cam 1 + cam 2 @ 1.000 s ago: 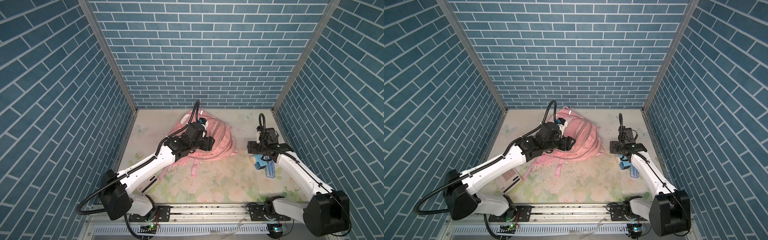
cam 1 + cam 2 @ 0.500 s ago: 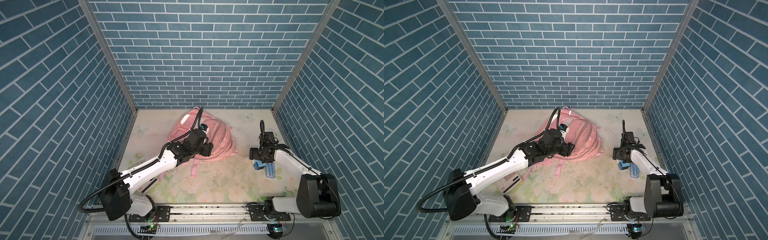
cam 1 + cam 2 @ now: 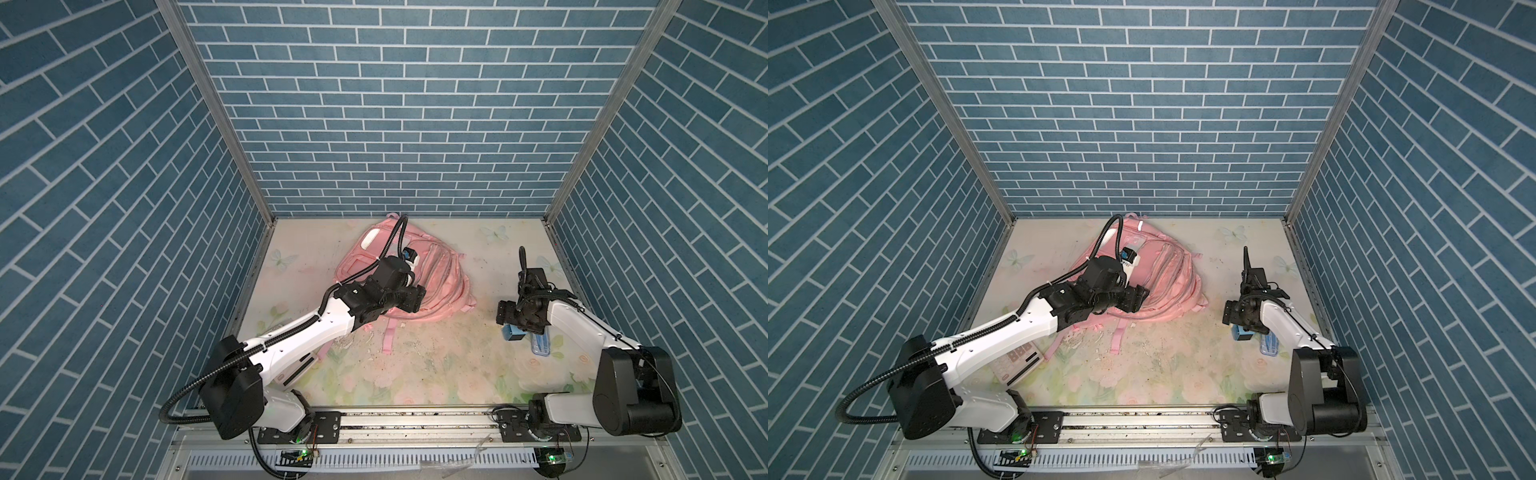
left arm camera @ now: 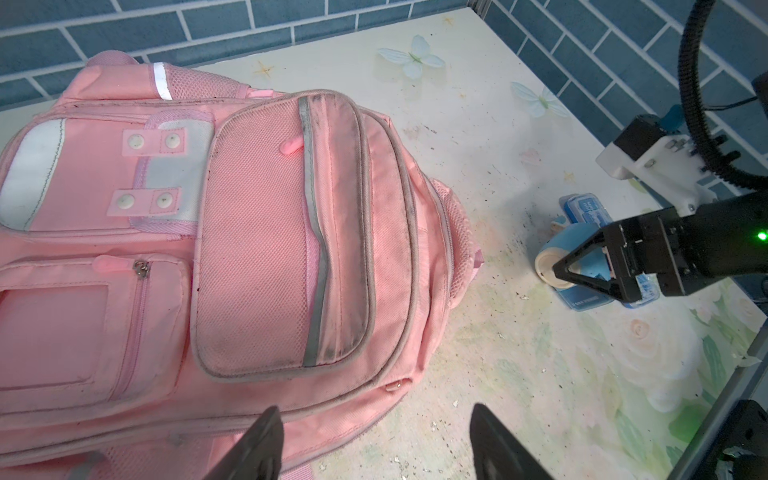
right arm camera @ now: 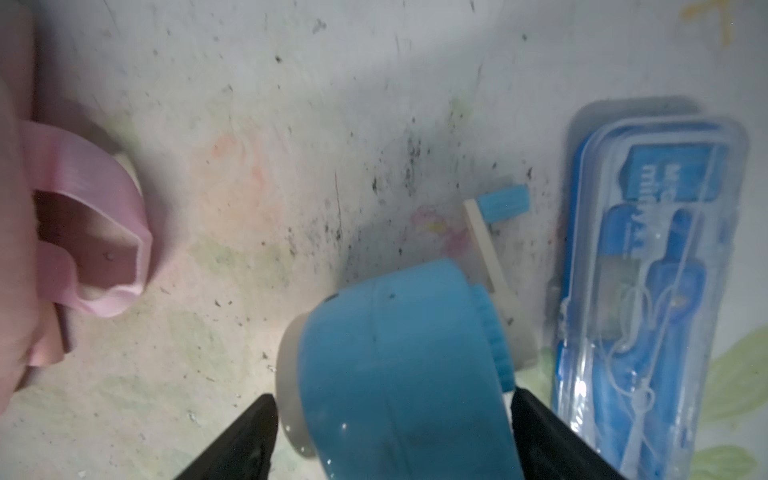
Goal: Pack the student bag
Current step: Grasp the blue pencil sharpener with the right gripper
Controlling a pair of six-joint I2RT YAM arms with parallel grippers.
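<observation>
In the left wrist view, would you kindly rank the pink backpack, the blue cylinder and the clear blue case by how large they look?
1. pink backpack: by far the largest, though it is also nearest the camera.
2. clear blue case: partly hidden, yet it still spans more than the cylinder.
3. blue cylinder: smallest.

Blue brick-patterned wall panels (image 3: pixel 399 124) are enclosing the upper, left and right of the frame in both top views, with metal corner posts (image 3: pixel 220 116) running diagonally between them. A floral, butterfly-printed tabletop (image 3: pixel 457 365) is occupying the lower centre and is showing dark specks under even light.
</observation>
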